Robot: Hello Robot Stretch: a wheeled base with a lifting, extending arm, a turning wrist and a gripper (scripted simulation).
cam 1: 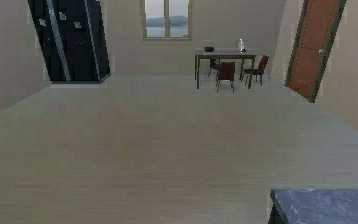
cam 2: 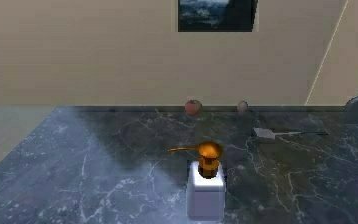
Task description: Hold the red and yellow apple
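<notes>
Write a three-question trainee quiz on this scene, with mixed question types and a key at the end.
1. True or false: the reddish round fruit lies on the dark counter near its far edge, by the wall.
2. What lies on the counter toward the arm side view's right? A) a spatula B) a knife C) a plate
3. Fill in: in the forward view, the chairs stand at a ____ near the far wall.

Key: 1 true; 2 A; 3 table.

Apple [cam 2: 193,106] on counter [cam 2: 87,150], beyond my gripper
</notes>
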